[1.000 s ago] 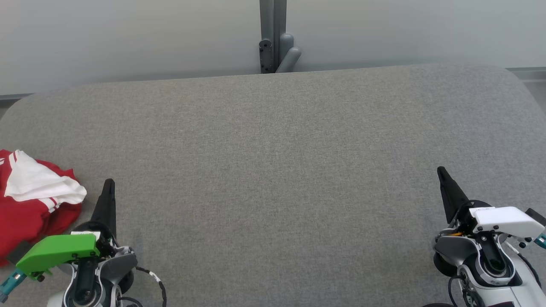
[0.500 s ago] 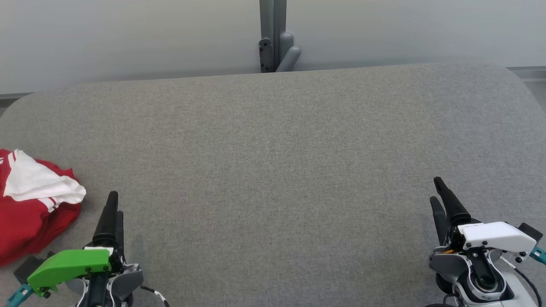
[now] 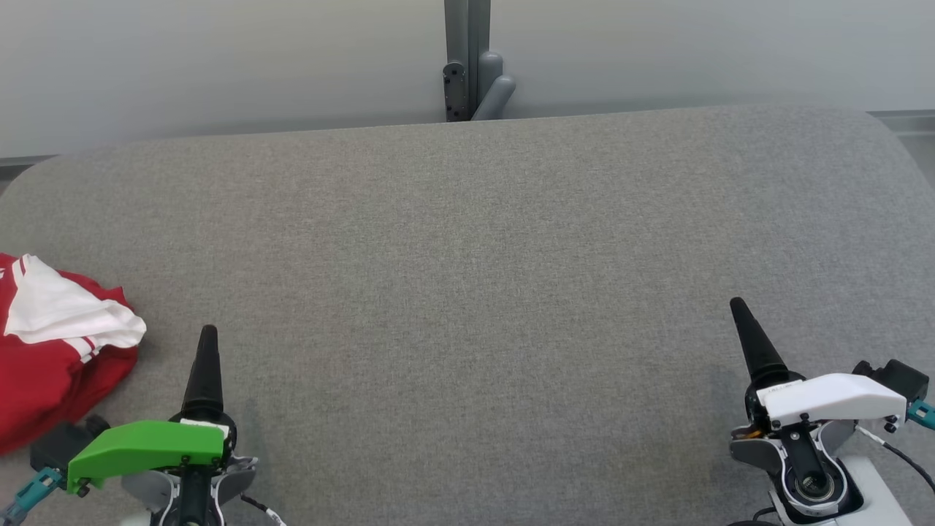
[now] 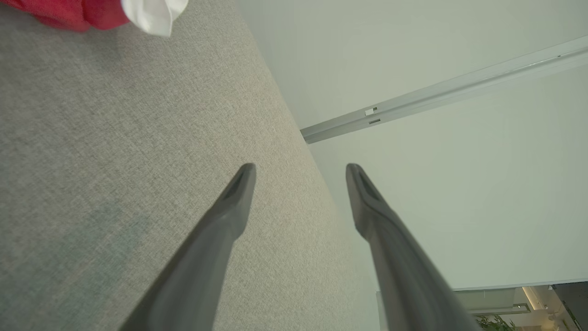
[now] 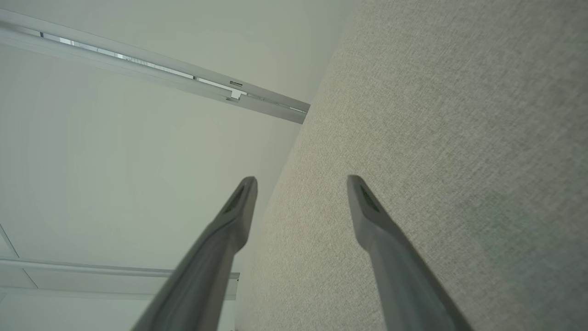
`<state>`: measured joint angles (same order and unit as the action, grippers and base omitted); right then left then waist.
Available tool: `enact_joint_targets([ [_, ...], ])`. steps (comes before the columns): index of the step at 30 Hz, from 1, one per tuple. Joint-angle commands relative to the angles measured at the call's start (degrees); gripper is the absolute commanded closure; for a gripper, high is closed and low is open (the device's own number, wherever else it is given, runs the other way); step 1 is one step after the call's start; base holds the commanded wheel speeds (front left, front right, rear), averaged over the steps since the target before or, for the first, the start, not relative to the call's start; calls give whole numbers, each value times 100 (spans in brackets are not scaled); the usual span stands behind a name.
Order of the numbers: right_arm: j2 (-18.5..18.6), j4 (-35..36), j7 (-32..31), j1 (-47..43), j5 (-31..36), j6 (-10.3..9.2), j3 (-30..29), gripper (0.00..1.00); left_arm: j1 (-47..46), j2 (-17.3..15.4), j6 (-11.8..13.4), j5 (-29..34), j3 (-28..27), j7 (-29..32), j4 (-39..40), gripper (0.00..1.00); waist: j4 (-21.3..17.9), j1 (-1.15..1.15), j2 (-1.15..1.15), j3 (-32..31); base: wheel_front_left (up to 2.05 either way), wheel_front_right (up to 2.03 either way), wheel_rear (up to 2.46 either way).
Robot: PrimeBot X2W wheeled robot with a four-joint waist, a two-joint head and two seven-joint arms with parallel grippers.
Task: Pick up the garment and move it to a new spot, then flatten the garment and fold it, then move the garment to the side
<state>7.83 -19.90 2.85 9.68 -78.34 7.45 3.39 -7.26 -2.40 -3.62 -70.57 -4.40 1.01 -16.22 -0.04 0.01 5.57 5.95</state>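
The garment [image 3: 55,351] is a crumpled red piece with white panels, lying at the left edge of the grey fabric table [image 3: 467,248]. In the left wrist view a corner of the garment [image 4: 92,11] shows at the top left. My left gripper [image 3: 208,332] hovers just right of it without touching. Its two dark fingers stand well apart with nothing between them, so the left gripper [image 4: 299,169] is open. My right gripper [image 3: 736,303] is at the near right of the table. The right gripper [image 5: 301,180] is open too and holds nothing.
A grey post with a bracket [image 3: 471,69] stands behind the table's far edge, against a pale wall. The table has rounded far corners. Its wide middle lies between my two arms.
Both grippers have gone from shut to open, and both wrists have turned. The left gripper has drifted slightly right, away from the garment. The garment has not moved.
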Motion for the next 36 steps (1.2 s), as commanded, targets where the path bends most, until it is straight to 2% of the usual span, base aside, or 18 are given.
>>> enact_joint_targets([
  [1,44,117,69,80,259,2,27,0,-39,-33,-54,303,27,-69,76,0,0,0,1,4,0,0,0],
  [11,55,105,259,46,1212,2,139,0,29,-39,-86,1428,106,-318,-16,0,-11,0,1,12,0,0,0],
  [36,-41,5,602,-25,3151,3,176,0,81,-45,-133,3324,248,-772,-137,0,-26,0,1,50,0,0,0],
])
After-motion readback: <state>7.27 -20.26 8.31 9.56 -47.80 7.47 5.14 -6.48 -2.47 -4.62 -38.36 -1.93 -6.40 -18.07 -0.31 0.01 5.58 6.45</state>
